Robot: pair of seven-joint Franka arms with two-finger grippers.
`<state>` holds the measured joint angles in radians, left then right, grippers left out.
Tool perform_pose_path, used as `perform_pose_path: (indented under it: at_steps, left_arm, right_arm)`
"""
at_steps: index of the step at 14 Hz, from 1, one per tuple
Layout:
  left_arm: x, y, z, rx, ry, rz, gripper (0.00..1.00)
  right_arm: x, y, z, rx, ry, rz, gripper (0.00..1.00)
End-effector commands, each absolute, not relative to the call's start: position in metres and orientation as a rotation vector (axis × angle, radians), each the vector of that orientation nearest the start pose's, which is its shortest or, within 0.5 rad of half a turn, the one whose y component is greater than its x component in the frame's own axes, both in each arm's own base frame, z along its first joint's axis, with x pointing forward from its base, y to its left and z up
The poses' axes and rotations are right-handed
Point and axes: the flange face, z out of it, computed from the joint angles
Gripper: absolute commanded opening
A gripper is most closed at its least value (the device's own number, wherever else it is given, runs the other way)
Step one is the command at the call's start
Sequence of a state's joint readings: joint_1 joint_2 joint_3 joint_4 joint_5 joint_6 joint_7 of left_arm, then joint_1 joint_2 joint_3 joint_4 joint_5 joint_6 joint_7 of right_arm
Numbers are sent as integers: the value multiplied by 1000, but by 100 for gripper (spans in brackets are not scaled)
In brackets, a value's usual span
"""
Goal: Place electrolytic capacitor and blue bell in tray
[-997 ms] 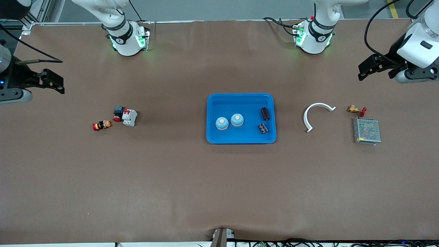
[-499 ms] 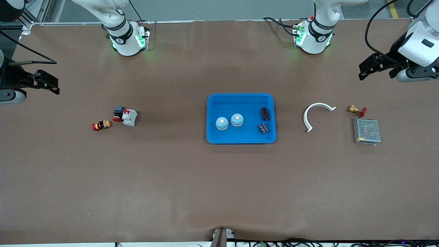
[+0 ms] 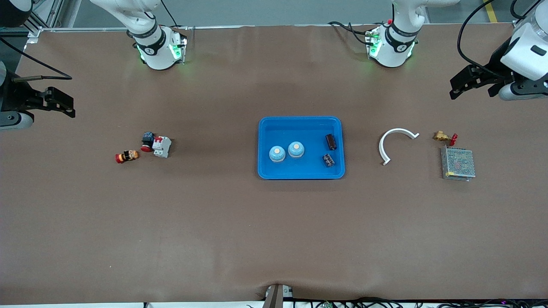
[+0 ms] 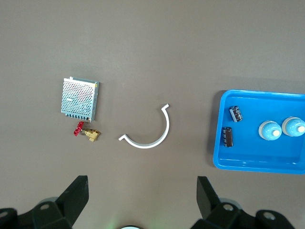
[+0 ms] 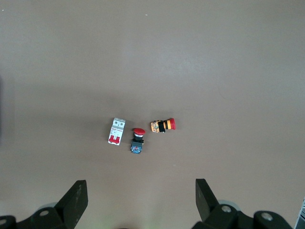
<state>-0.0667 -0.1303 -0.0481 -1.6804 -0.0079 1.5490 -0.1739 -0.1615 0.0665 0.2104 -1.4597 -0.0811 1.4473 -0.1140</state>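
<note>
Although both arms hung high at the table's ends, you had four parts already in the tray (image 3: 299,173). Nearest the front camera inside it lay one dark electrolytic capacitor (image 3: 328,160), with the second capacitor (image 3: 331,141) just farther off by the same wall — the wall toward the left arm's end. The two blue bells (image 3: 278,154) stood side by side, touching or nearly so, toward the right arm's end of the tray.

Your left gripper (image 3: 467,83) hovered over bare table at the left arm's end, its fingers (image 4: 76,193) spread wide and holding nothing. From the left wrist you saw, well clear of those fingertips, a perforated metal box (image 4: 80,98), a brass valve with a red handle (image 4: 86,132) just beside it, and a white curved strip (image 4: 150,134) between the valve and the tray.

Your right gripper (image 3: 60,104) hovered at the right arm's end, fingers (image 5: 75,198) equally wide and empty. Well apart from them sat a white circuit breaker (image 5: 116,131), a red push button (image 5: 137,140) beside it, and an orange-and-red switch (image 5: 163,125) — all three close together.
</note>
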Motion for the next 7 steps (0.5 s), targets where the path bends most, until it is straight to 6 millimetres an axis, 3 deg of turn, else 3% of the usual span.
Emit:
perform_pose_path:
  at_steps: [1, 7]
  left_arm:
    - [506, -59, 648, -3133, -80, -9, 100]
    - [505, -56, 647, -3108, -83, 3, 100]
  right_arm:
    - [556, 15, 633, -3174, -258, 119, 100]
    - [556, 19, 633, -3174, -263, 118, 100]
